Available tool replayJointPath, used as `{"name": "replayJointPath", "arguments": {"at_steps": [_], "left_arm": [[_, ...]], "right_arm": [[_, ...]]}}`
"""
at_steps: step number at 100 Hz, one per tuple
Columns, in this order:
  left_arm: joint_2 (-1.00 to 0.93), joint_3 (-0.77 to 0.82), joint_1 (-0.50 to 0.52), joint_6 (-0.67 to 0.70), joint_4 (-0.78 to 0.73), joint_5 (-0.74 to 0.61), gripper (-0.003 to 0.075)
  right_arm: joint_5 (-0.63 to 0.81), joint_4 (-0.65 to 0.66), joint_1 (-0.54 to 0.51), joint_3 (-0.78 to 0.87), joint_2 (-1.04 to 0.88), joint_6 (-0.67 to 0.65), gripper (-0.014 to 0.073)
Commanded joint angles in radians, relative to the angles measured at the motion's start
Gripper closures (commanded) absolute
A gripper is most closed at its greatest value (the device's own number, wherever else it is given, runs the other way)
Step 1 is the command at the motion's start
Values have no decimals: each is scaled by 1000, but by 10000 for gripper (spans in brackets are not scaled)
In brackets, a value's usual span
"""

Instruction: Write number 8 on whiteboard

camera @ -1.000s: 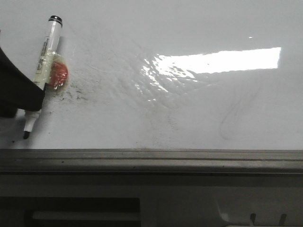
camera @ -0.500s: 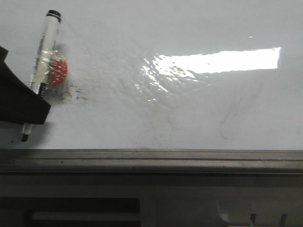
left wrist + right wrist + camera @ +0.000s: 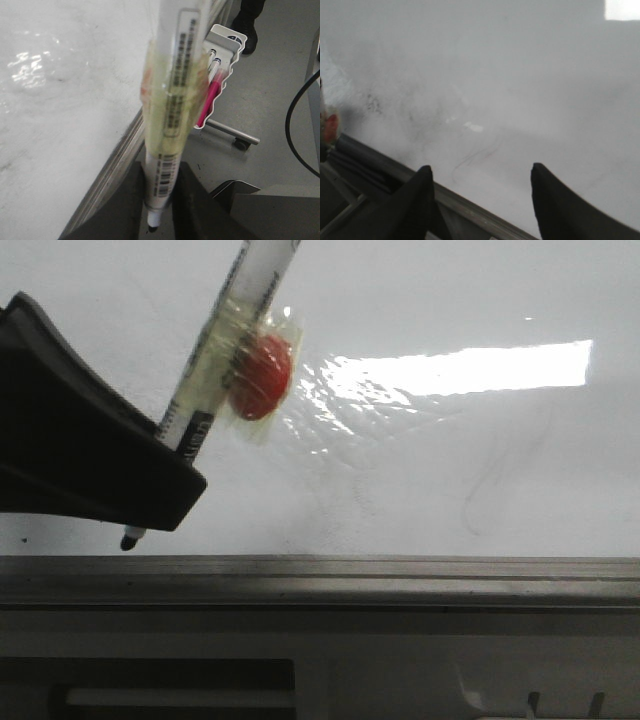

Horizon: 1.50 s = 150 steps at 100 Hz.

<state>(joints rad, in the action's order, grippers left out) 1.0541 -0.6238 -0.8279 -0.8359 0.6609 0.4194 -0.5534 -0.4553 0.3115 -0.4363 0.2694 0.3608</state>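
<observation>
My left claw (image 3: 150,505) has swung rightward and nearer the camera, carrying the white marker with taped red ball (image 3: 225,340); its tip now hangs nearer the grey metal rail (image 3: 400,575).

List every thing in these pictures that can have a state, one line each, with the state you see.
Marker: uncapped, tilted, tip near the board's lower edge.
Left gripper: shut on the marker.
Right gripper: open, holding nothing.
Whiteboard: no 8 visible, only faint grey traces and glare.

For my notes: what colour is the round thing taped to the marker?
Red, under clear yellowish tape; front view shows it best.
</observation>
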Motion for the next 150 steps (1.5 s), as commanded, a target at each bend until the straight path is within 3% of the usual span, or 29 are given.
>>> {"name": "replayJointPath", "arguments": {"at_steps": [1, 21, 47, 61, 91, 111, 125, 150], "left_arm": [[-19, -35, -11, -39, 19, -38, 741], [-19, -35, -11, -123, 19, -38, 741], [-19, -35, -11, -307, 19, -32, 741], [-17, -35, -11, -405, 19, -34, 741], [-13, -35, -11, -434, 19, -34, 741], [-13, -35, -11, -507, 19, -40, 741], [-13, -35, -11, -510, 19, -42, 741], [-13, -35, -16, -510, 36, -42, 741]], "right_arm": [[76, -93, 52, -33, 66, 103, 218], [93, -227, 200, -35, 249, 348, 218], [170, -239, 381, -138, 460, 445, 218], [181, -239, 422, -199, 535, 445, 218], [180, -252, 430, -246, 609, 494, 218], [221, -288, 541, -270, 666, 525, 216], [284, -298, 600, -271, 705, 525, 214], [334, -373, 608, -271, 749, 525, 215]]}}
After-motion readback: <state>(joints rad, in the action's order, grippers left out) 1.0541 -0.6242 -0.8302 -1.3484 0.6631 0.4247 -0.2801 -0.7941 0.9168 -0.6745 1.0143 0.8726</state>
